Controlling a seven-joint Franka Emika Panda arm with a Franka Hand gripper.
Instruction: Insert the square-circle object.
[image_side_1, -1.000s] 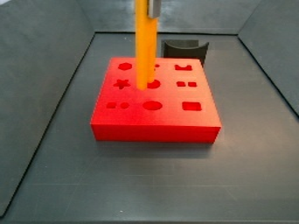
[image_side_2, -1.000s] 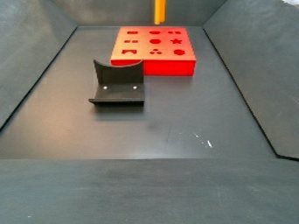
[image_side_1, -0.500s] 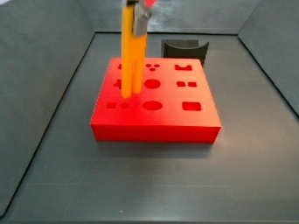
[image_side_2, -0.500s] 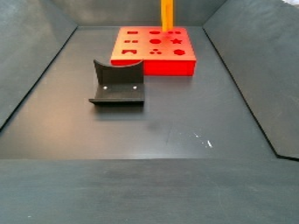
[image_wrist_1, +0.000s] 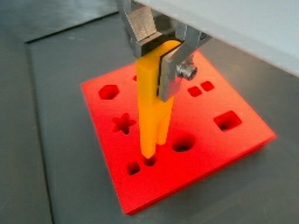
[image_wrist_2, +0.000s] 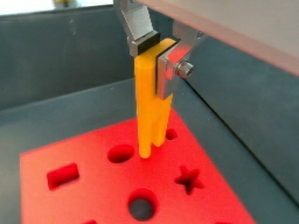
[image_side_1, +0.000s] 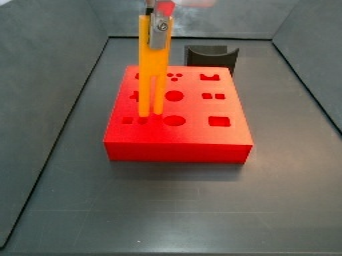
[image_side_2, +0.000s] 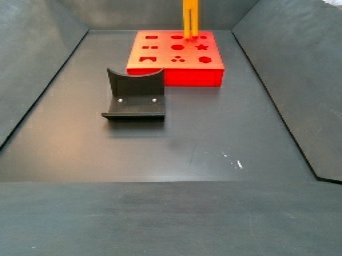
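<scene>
Pinching the square-circle object (image_wrist_1: 153, 105) upright, the claw (image_wrist_1: 162, 54) hovers above the red block (image_wrist_1: 239, 144).

The block (image_side_1: 178, 113) sits on the floor (image_side_1: 174, 210) toward the far end in a side view (image_side_2: 178, 57). The fixture (image_side_2: 135, 95) stands nearer than it and to the left, apart from it. The gripper (image_wrist_1: 163, 54) is over the block, clamped on the upright bar (image_wrist_1: 153, 105), whose forked end reaches the block's top (image_wrist_2: 147, 147).
</scene>
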